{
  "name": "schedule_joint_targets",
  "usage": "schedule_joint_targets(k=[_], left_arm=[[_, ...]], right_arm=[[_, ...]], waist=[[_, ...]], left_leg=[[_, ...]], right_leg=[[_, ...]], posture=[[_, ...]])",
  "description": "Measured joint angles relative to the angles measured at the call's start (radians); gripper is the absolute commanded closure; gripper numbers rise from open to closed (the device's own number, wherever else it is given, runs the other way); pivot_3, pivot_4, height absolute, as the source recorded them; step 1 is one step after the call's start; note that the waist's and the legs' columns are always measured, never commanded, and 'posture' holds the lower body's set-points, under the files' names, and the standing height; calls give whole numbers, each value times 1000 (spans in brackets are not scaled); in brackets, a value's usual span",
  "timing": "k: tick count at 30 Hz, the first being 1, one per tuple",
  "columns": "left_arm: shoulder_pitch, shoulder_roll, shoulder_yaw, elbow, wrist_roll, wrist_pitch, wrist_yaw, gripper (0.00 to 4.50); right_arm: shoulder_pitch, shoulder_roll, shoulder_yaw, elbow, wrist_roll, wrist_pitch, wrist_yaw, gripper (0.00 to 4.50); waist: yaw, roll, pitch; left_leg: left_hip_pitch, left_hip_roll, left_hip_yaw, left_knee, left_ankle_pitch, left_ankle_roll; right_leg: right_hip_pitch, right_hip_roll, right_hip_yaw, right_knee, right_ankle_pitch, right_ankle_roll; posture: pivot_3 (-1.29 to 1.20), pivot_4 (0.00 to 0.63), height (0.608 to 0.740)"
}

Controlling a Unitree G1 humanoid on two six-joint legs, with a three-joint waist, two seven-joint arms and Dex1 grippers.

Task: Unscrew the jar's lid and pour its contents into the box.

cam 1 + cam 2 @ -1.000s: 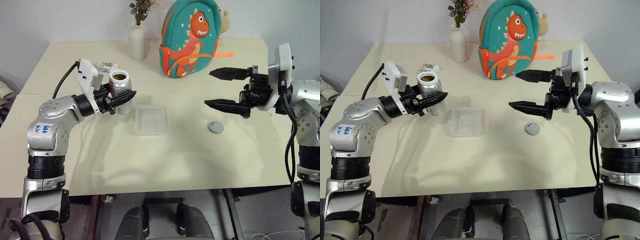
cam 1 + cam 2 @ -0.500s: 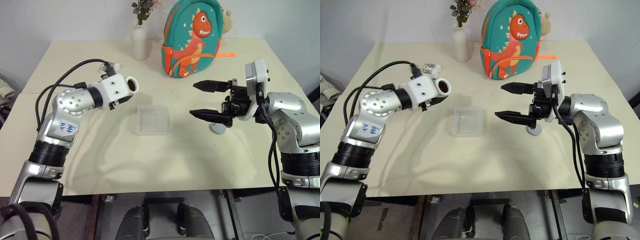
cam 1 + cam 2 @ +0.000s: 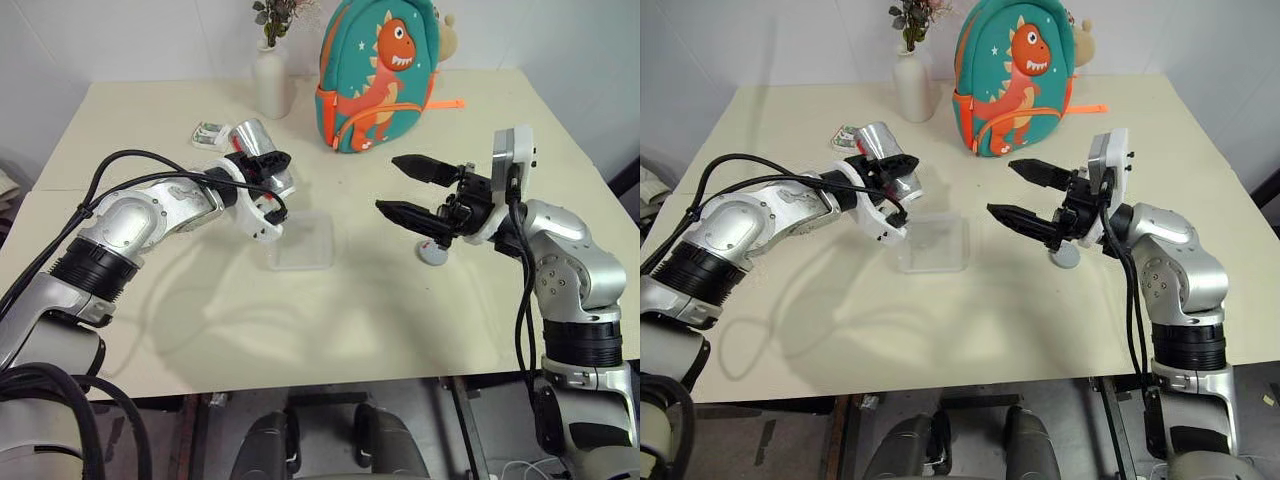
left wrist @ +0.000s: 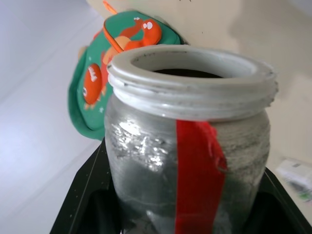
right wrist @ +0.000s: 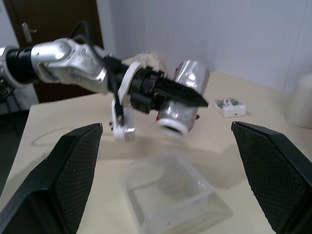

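No writing was legible. At frame centre-left the left pincer (image 3: 268,185) clenched the jar (image 3: 261,160), tipped over the box (image 3: 303,240); right pincer (image 3: 402,190) gaped above the lid (image 3: 433,254). A backpack (image 3: 378,72) stood behind.

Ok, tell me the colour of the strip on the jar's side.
Red, on the silvery jar; clearest in the left wrist view.

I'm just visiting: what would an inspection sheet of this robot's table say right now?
Surface: cream table, dry.
Job's things: jar tipped mouth-down over clear box; lid lying on the table.
Clutter: dinosaur backpack, white vase, small packet.
Grippers: left gripper shut on jar; right gripper open, empty.
Cables: black cable along left arm.
Surroundings: white wall.
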Motion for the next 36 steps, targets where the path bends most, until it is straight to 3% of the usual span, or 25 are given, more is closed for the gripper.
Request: schedule_joint_targets(k=[9,16,20,26,31,36], left_arm=[[-20,-26,-42,19,141,-3,17,2446],[-16,-47,38,14,6,-19,-69,2446],[83,-101,205,18,-330,53,-280,2446],[216,-241,530,-34,-816,513,-566,2446],[286,-379,775,-73,-1094,831,-558,2446],[328,-471,938,-24,-1259,844,-435,2446]], right_arm=[[39,31,-31,-48,45,13,-91,30],[40,36,-30,-48,54,13,-101,30],[39,35,-29,-43,54,14,-91,30],[36,35,-28,-30,54,16,-77,30],[21,35,-24,-23,54,19,-70,30],[-21,35,0,-16,50,20,-45,30]], waist=[[-1,0,0],[-2,0,0],[-5,0,0],[-8,0,0],[-8,0,0],[-8,-1,0]], left_leg=[[-3,3,2,10,-3,0],[-3,4,3,11,-2,-1],[-2,5,5,14,-2,-2],[-1,7,5,23,-3,-1],[1,7,3,25,-3,-1],[2,9,3,25,-3,-3]], right_leg=[[-3,2,1,6,0,0],[-3,2,1,7,0,0],[-4,2,2,10,0,0],[-2,3,2,13,0,0],[0,3,2,15,2,-2],[1,3,2,15,4,-5]], posture=[[0,150,740],[0,150,740],[0,150,740],[0,150,740],[0,150,740],[0,150,740]])
